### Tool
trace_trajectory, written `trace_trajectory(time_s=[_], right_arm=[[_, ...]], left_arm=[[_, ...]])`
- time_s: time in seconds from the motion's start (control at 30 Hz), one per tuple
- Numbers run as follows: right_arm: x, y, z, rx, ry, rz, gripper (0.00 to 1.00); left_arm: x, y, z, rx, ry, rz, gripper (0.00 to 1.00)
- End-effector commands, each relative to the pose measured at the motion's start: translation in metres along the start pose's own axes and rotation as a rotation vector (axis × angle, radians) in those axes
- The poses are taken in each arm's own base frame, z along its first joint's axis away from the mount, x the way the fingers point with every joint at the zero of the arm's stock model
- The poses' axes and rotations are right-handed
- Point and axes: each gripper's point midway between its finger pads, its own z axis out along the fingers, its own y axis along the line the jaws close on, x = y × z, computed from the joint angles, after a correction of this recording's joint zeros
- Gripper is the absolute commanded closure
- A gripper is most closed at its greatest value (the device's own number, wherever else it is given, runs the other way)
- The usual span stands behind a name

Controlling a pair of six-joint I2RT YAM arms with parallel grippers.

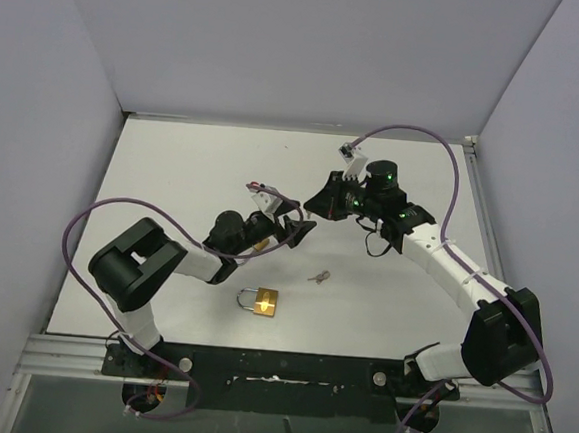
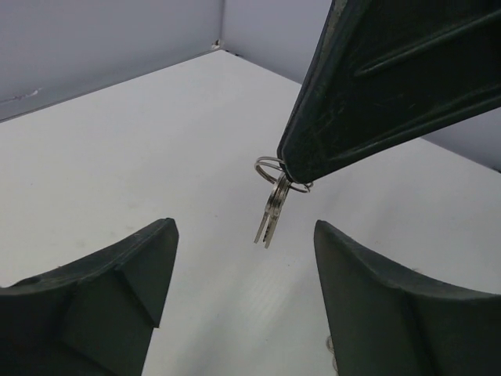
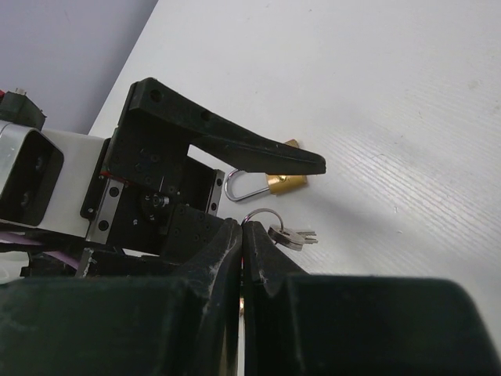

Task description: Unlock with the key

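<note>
While the left pincer (image 1: 295, 227) gapes wide and empty just beyond the padlock (image 1: 260, 300), which lies flat on the worktop (image 1: 193, 169), the keys (image 2: 270, 213) dangle in front of its jaws, clear of the worktop, their ring (image 2: 270, 166) pinched in the fully closed right pincer (image 3: 244, 229). Light, thin, stiff and slick, they will likely swing and twist on that ring, so the hold belongs flat on one key's head, blade free; the padlock looks small but dense, apt to slide unless pinned by its brass body. No brand or writing is legible on either.
</note>
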Motion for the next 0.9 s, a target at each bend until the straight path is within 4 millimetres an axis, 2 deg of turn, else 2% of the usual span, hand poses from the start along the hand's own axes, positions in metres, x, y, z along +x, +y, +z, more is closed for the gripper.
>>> trace_trajectory(time_s=[0.0, 0.07, 0.5, 0.6, 0.8, 0.87], right_arm=[[-0.017, 0.023, -0.011, -0.064, -0.064, -0.034, 1.0], [-0.018, 0.023, -0.011, -0.063, -0.066, -0.034, 1.0], [-0.018, 0.019, -0.014, -0.034, -0.07, -0.022, 1.0], [-0.018, 0.014, -0.015, -0.013, -0.074, -0.008, 1.0], [-0.014, 0.004, -0.014, 0.013, -0.069, 0.018, 1.0], [-0.012, 0.002, -0.014, 0.014, -0.068, 0.026, 1.0]], left_arm=[[-0.031, -0.008, 0.012, 0.048, -0.115, 0.03, 0.4], [-0.03, -0.008, 0.012, 0.048, -0.113, 0.03, 0.5], [-0.025, -0.008, 0.003, 0.037, -0.112, 0.024, 0.84], [-0.025, -0.009, 0.001, 0.039, -0.098, 0.022, 0.87], [-0.019, -0.015, -0.004, 0.056, -0.034, 0.008, 0.85], [-0.019, -0.014, -0.007, 0.051, -0.03, 0.008, 0.88]])
